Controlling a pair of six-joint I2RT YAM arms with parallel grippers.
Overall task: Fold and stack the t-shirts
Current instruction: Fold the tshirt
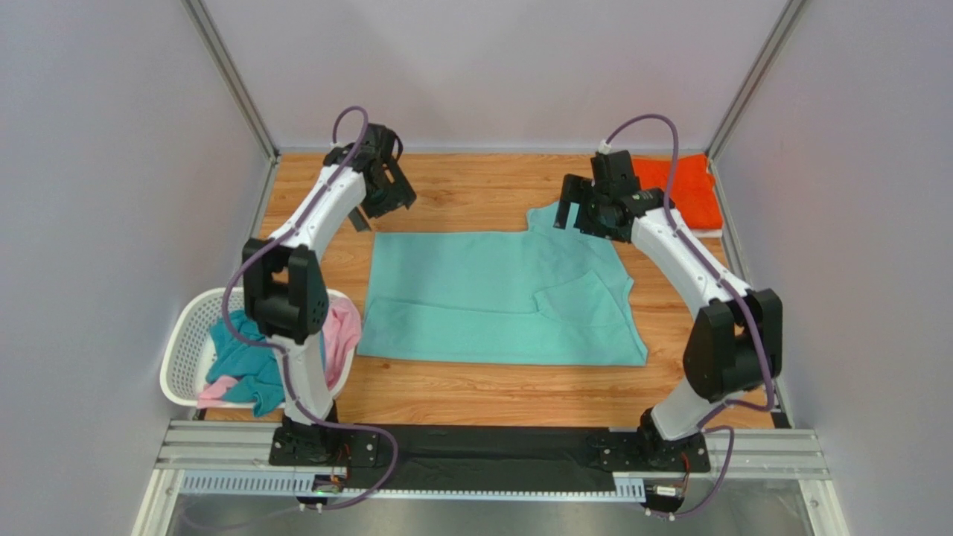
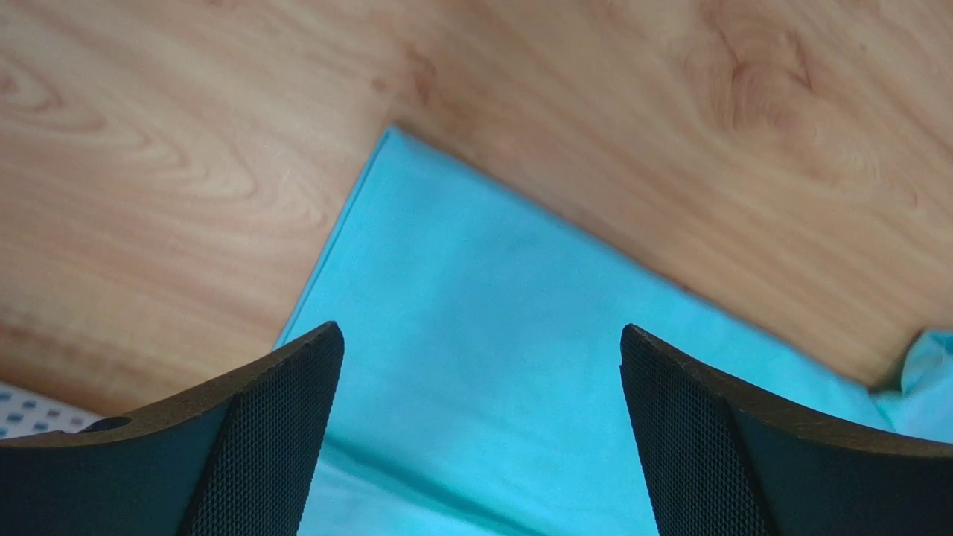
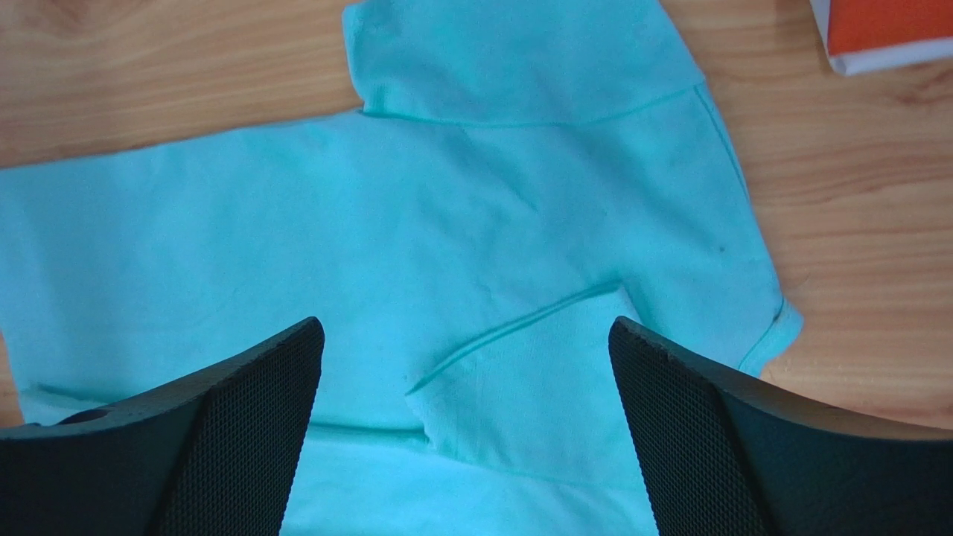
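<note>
Mint-teal cloth t-shirt lies mid-fold under my left pincer and right pincer, both spread empty; next I'd pinch its far corners.

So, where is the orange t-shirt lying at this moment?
In the top view, the orange t-shirt lies at the far right corner of the table, beyond the mint-teal t-shirt that is spread in the middle.

No readable text, labels, brand names, numbers or signs anywhere in the three views.
</note>
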